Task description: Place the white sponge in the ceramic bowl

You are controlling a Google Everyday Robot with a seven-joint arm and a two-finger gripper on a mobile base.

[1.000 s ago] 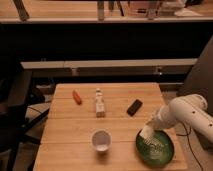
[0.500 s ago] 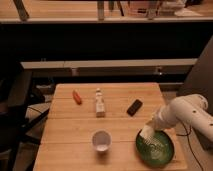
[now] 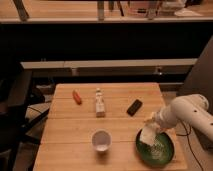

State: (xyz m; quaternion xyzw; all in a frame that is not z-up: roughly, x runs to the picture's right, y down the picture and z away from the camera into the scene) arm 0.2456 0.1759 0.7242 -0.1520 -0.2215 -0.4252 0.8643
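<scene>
Nearest the camera, at the front right corner of the wooden table (image 3: 65, 142), sits the ceramic bowl (image 3: 162, 150), a wide green dish with pale marks inside. The white sponge (image 3: 147, 135) is at the bowl's left rim, over its inner edge, tilted, with the gripper (image 3: 151, 124) at its upper end; whether the jaws are pinching the sponge or are spread cannot be told, since the white arm blends with it. The white arm (image 3: 187, 112) enters from the right edge and slopes down and left toward the bowl. Left of the bowl, apart from it, a small white cup (image 3: 101, 140) stands upright near the front centre. Farther back, at mid-table, a pale bottle-shaped object (image 3: 100, 103) stands upright. To its right lies a flat black block (image 3: 134, 107), set at an angle, just behind the gripper. To the bottle's left, nearer the far edge, lies a small red-orange object (image 3: 77, 96). Beyond the table runs a pale horizontal rail (image 3: 110, 64) against a dark background.
</scene>
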